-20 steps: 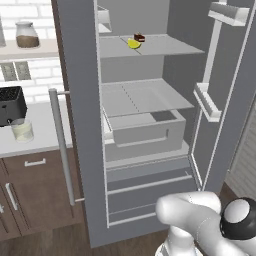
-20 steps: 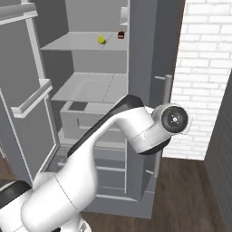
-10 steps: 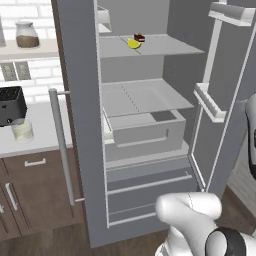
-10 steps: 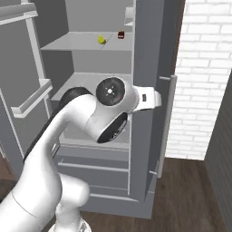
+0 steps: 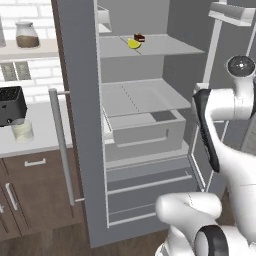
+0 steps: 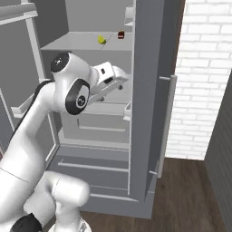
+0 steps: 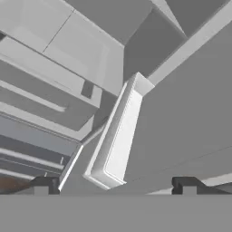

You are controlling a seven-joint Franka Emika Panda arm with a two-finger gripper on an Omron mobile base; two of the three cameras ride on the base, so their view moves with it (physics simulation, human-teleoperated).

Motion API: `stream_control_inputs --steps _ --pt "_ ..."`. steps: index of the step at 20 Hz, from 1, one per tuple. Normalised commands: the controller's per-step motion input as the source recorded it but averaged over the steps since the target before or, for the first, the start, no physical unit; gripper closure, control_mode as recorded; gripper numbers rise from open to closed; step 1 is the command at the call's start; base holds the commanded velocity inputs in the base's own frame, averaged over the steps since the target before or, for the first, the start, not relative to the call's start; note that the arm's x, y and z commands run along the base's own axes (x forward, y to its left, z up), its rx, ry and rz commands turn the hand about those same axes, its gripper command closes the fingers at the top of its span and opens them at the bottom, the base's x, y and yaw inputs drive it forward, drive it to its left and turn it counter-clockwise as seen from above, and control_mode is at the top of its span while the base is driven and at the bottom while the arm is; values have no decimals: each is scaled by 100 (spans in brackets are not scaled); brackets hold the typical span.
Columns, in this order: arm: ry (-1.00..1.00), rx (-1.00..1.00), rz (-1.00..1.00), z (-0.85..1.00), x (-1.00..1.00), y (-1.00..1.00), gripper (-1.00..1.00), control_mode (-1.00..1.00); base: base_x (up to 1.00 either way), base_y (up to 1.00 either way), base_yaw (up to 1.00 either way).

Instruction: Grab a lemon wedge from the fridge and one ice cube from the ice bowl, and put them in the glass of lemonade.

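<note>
- Lemon wedge [image 5: 133,44] lies on the upper shelf [image 5: 165,46] inside the fridge [image 5: 80,115], whose doors stand open; a small dark red-brown block [image 5: 139,37] sits just beside it, touching or nearly so; from the right base camera the wedge [image 6: 102,40] and block [image 6: 121,34] look a little apart
- Glass of lemonade [image 5: 22,131] stands on the surface [image 5: 37,142] left of the fridge, just in front of a black toaster [image 5: 11,105]; a lidded jar [image 5: 27,35] sits on a ledge above
- Gripper [image 6: 118,81] is raised in front of the middle shelves, well below the wedge; the hand camera looks along a white door bin [image 7: 118,136] with the dark fingertips [image 7: 44,185] set wide apart at its bottom edge, so the jaws are open and hold nothing
- Step in hand, as I judge it: pushing the right fridge door wider open from inside, before the first pick; the wedge, the ice cube and both drops into the glass remain
- Next move calls for swinging the right fridge door further open; later, at the wedge, the block so close by risks being nudged or caught
</note>
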Motion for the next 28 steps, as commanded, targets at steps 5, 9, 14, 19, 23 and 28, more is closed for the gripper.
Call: stream_control_inputs --steps 5,9,14,19,23,28 --pt "41 -14 0 2 100 -15 -100 -100 0 0 0" --pt "27 -3 -1 0 74 -96 -100 -100 0 0 0" --pt "20 -3 -12 -29 8 -100 -100 -100 0 0 0" --pt "-14 -17 0 -8 -68 -24 -100 -100 0 0 0" --pt "-60 -22 6 30 -77 100 -100 -100 0 0 0" --pt "-41 -2 -1 4 -85 100 -100 -100 0 0 0"
